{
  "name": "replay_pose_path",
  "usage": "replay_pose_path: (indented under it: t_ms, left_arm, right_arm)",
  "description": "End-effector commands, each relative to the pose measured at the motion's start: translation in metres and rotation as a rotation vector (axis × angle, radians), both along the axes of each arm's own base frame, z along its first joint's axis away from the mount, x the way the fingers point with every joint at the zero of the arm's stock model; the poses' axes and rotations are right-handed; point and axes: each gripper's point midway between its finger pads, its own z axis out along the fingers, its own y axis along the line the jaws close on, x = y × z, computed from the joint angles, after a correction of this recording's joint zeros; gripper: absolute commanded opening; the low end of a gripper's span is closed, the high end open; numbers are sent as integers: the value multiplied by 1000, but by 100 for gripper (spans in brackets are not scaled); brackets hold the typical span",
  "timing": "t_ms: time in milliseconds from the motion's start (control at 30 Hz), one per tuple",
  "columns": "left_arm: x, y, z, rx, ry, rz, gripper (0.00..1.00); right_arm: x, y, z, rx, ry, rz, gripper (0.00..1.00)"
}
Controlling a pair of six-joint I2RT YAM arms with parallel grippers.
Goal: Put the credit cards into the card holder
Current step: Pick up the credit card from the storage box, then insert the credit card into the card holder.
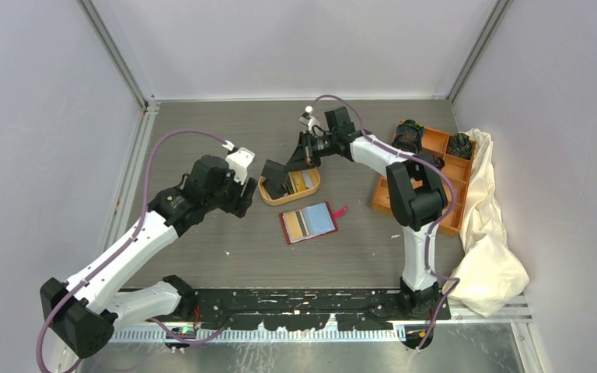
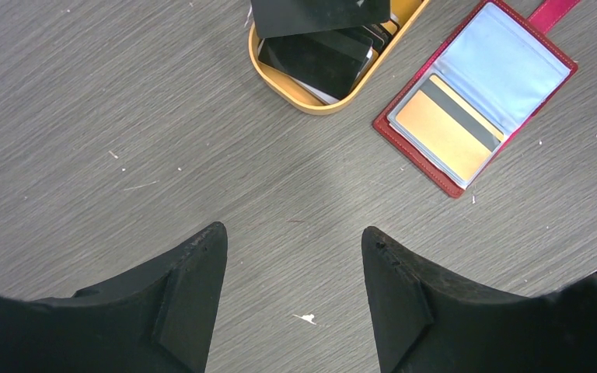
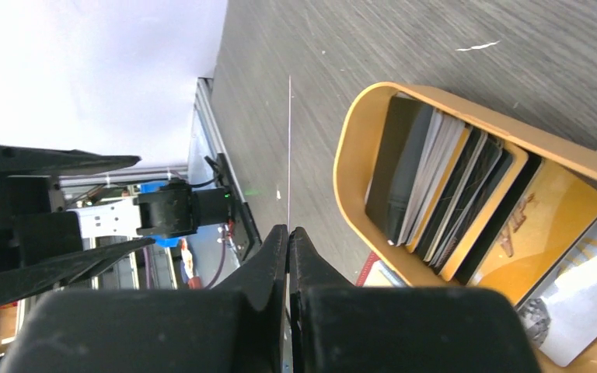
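Note:
The red card holder lies open on the table, with a yellowish card in its left pocket; it also shows in the left wrist view. My right gripper is shut on a black credit card, held over the left end of the orange oval tray. The right wrist view shows that card edge-on between the shut jaws. Several more cards stand in the tray. My left gripper is open and empty over bare table, left of the tray.
An orange compartment box with black coiled bands stands at the right, against a crumpled white cloth. Grey walls enclose the table on three sides.

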Motion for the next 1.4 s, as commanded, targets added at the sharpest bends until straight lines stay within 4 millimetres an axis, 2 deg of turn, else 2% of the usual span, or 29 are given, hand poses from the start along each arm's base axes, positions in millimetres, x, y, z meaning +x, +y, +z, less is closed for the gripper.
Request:
replay_pose_path:
  t_ms: [0, 133, 233, 400, 500, 533, 667, 733, 1000, 1200, 1367]
  left_arm:
    - [5, -2, 20, -37, -68, -9, 65]
    - [2, -7, 28, -88, -61, -8, 66]
    - [-7, -23, 35, -206, -21, -22, 66]
    - [-29, -63, 51, -534, 72, -68, 66]
    - [-35, -79, 67, -768, 78, -63, 66]
    - [-34, -84, 82, -871, 40, -79, 66]
    - [-35, -91, 99, -1166, 26, -73, 65]
    - [-35, -93, 98, -1243, 30, -82, 64]
    - [-24, -103, 113, -1375, 26, -116, 63]
    - [-16, -104, 113, -1389, 8, -99, 62]
    - [-8, -104, 111, -1381, 8, -61, 56]
  right_arm:
    - [-2, -2, 69, 152, -117, 11, 1]
    - [-3, -10, 91, 206, -154, -13, 1]
    - [-5, -18, 105, 236, -163, -35, 1]
    - [-22, -30, 125, 259, -199, -41, 1]
    - [-40, -38, 131, 271, -212, -27, 1]
    - [-46, -40, 131, 274, -218, -25, 1]
    - [-67, -48, 142, 296, -274, -17, 1]
    - [-74, -51, 147, 308, -299, -8, 1]
    - [-90, -52, 151, 343, -283, 29, 1]
    - [-104, -45, 158, 358, -303, 75, 1]
    - [-111, -40, 160, 364, -311, 102, 1]
